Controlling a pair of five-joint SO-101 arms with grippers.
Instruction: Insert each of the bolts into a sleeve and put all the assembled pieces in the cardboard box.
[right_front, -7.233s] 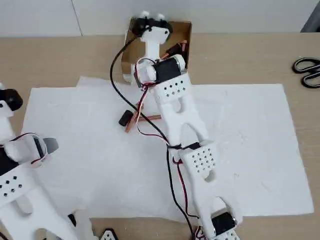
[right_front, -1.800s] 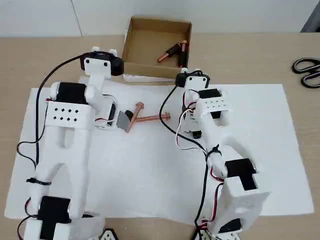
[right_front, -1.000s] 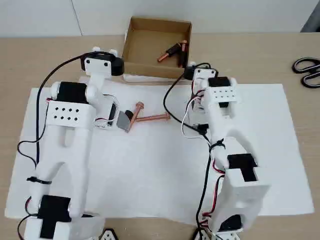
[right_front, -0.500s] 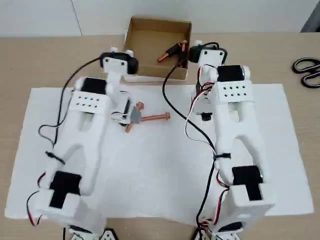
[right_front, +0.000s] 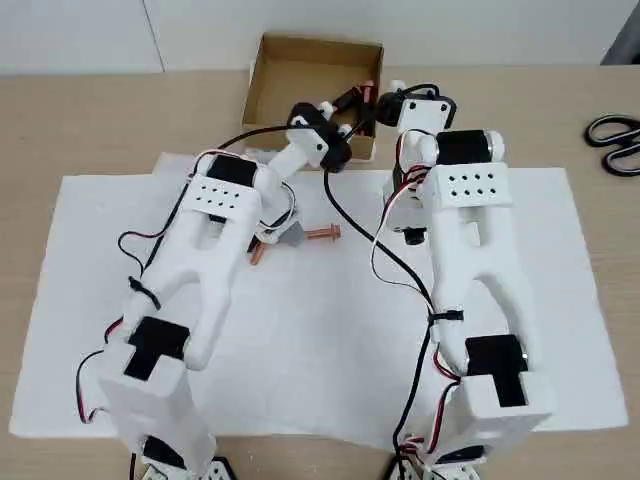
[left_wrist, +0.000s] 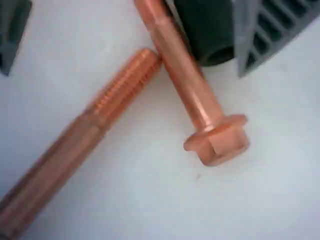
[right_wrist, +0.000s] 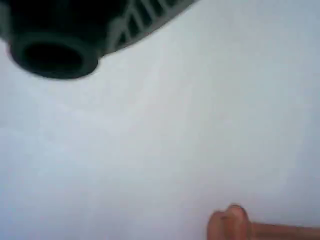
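Two copper bolts lie crossed on the white paper (right_front: 300, 340). One bolt (left_wrist: 200, 105) shows its hex head; the threaded tip of the other bolt (left_wrist: 85, 145) touches its shank. A black sleeve (left_wrist: 207, 35) lies against the hex bolt. My left gripper (left_wrist: 135, 50) hangs open just above them, a grey finger (left_wrist: 270, 30) beside the sleeve. From above, the left gripper (right_front: 285, 235) covers where the bolts (right_front: 322, 233) cross. My right gripper (right_front: 410, 237) is shut on another black sleeve (right_wrist: 50, 52) over the paper, right of the bolts. The cardboard box (right_front: 268, 75) holds assembled pieces (right_front: 350, 100).
Black scissors (right_front: 615, 140) lie on the wooden table at the far right. The right arm's upper part (right_front: 420, 110) stands close to the box's near right corner. A bolt end (right_wrist: 232, 222) shows past the right gripper.
The left arm has swung right, bringing its open gripper from left of the bolts to directly over them. The right arm, which had moved up toward the box, now holds still.
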